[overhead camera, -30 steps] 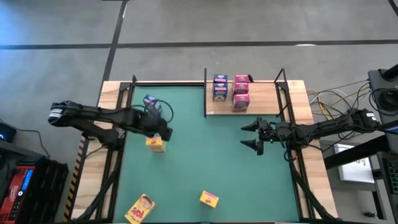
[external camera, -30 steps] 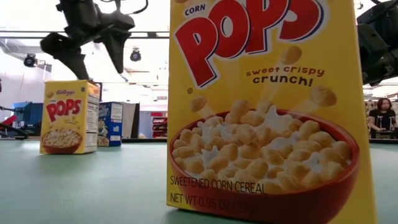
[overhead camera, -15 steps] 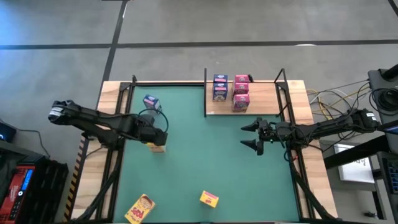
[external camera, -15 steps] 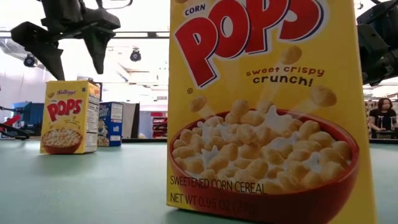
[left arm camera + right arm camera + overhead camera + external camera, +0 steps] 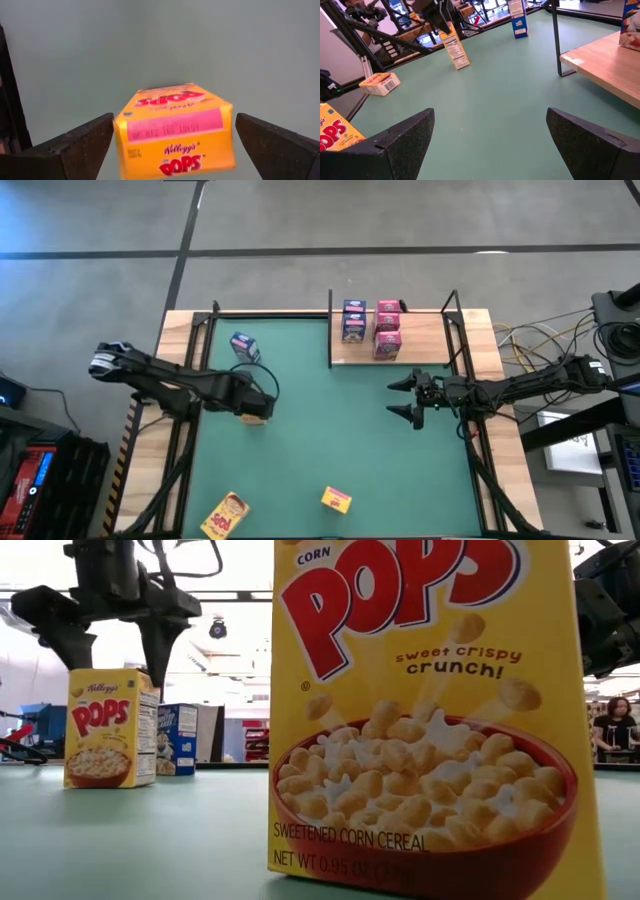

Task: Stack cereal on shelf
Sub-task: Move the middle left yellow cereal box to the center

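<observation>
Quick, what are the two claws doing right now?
Left gripper: open, fingers either side of a yellow cereal box, not gripping.
Right gripper: open, empty.

This looks like a robotics lab: a green-matted table (image 5: 330, 430) in a wooden frame stands on a bare concrete floor (image 5: 400, 220), loose cables (image 5: 530, 345) trail beside it, and a person (image 5: 612, 725) sits among equipment racks behind.
</observation>
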### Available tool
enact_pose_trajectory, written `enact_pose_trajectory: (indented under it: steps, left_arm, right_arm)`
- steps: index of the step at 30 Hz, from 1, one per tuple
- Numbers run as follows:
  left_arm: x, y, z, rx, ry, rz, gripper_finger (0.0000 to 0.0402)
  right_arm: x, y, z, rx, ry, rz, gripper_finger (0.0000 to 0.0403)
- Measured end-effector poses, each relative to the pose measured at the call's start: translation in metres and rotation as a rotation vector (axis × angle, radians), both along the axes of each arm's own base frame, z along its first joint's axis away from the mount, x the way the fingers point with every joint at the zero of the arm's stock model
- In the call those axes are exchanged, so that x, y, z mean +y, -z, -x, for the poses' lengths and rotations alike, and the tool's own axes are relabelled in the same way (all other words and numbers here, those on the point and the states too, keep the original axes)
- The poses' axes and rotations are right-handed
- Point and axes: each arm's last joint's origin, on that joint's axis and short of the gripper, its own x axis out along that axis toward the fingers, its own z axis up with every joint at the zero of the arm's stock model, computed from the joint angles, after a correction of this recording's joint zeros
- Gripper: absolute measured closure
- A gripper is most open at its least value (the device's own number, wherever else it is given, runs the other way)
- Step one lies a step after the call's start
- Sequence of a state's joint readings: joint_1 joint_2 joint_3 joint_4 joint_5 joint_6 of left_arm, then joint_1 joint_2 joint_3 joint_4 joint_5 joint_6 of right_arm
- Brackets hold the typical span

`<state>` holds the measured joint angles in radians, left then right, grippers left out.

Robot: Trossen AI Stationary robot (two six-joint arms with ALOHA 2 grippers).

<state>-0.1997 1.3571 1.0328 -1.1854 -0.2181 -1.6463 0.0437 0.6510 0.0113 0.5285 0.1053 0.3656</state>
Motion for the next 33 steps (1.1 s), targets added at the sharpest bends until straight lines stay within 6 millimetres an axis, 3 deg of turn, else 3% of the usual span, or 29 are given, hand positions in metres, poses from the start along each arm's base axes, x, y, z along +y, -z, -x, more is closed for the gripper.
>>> enact_pose_trajectory:
  steps: [9,21,33]
  left_arm:
    - [-0.003,0.022,-0.014,0.08,-0.067,0.005,0.0017]
    - [-0.005,0.028,-0.021,0.068,-0.063,0.008,0.0121]
    - [-0.006,0.025,-0.038,-0.085,0.072,-0.013,0.0129]
  right_arm:
    - [0.0,0.0,0.0,0.0,0.0,0.0,0.003]
    - [0.0,0.0,0.0,0.0,0.001,0.0,0.003]
    - [0.0,0.0,0.0,0.0,0.0,0.0,0.003]
